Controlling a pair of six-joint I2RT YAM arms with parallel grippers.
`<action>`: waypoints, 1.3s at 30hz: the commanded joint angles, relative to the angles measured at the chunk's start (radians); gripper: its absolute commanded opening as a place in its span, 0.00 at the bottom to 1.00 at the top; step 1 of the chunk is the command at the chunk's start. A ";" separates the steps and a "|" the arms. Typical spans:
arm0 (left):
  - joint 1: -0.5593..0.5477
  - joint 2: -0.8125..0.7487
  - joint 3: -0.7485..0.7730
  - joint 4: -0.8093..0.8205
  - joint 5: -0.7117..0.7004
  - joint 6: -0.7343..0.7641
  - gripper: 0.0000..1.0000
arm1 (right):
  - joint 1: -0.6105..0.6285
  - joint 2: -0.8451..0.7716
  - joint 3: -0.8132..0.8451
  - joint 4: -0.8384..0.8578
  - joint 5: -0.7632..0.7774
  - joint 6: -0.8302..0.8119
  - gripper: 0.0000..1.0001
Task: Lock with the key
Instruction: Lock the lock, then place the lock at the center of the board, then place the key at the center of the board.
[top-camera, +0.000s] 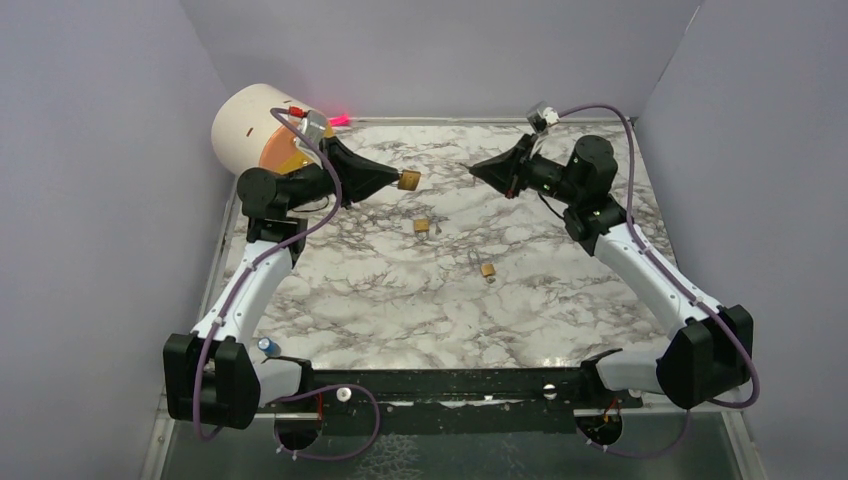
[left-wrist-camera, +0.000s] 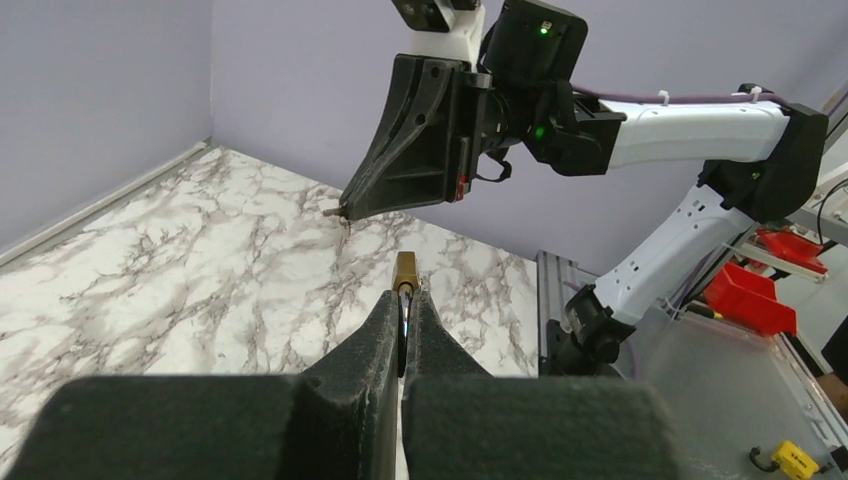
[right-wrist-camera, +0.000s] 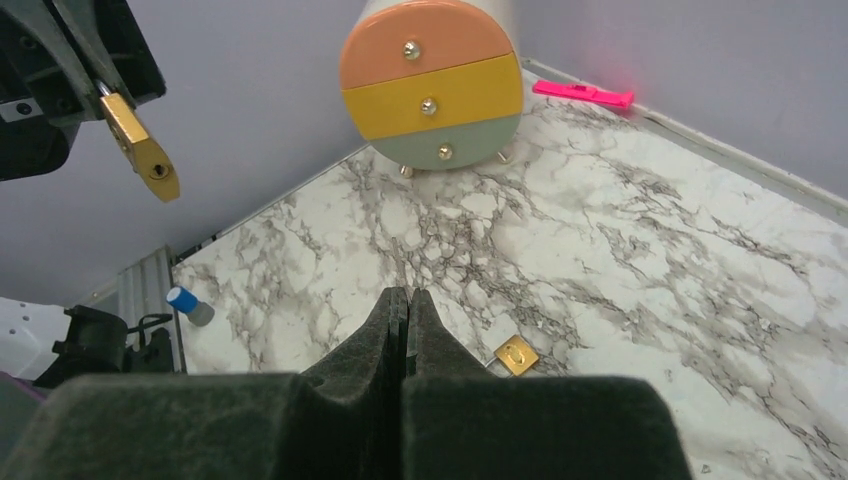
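A brass padlock (top-camera: 409, 181) hangs in the air over the back of the table, and my left gripper (top-camera: 398, 181) is shut on its shackle. The left wrist view shows the lock body (left-wrist-camera: 405, 268) sticking out past the closed fingertips. From the right wrist camera the padlock (right-wrist-camera: 145, 150) hangs at the upper left with its keyhole facing me. My right gripper (top-camera: 476, 168) is shut and points at the lock from the right, a short gap away. A thin metal tip, the key (left-wrist-camera: 334, 212), pokes out of its fingertips. The key is hidden in the right wrist view.
Two more small brass padlocks lie on the marble table, one (top-camera: 422, 226) in the middle and one (top-camera: 488, 269) nearer the front. A round drawer unit (top-camera: 262, 128) stands at the back left, with a pink object (top-camera: 338, 119) by the back wall.
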 joint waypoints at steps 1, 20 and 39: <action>0.009 -0.019 -0.026 -0.042 -0.038 0.059 0.00 | -0.001 0.006 0.004 0.046 -0.036 0.010 0.01; -0.261 -0.065 -0.147 -0.677 -0.877 0.488 0.00 | 0.190 0.101 -0.122 -0.019 0.465 0.103 0.01; -0.268 0.037 -0.354 -0.561 -0.935 0.309 0.00 | 0.339 0.338 -0.123 -0.022 0.537 0.170 0.01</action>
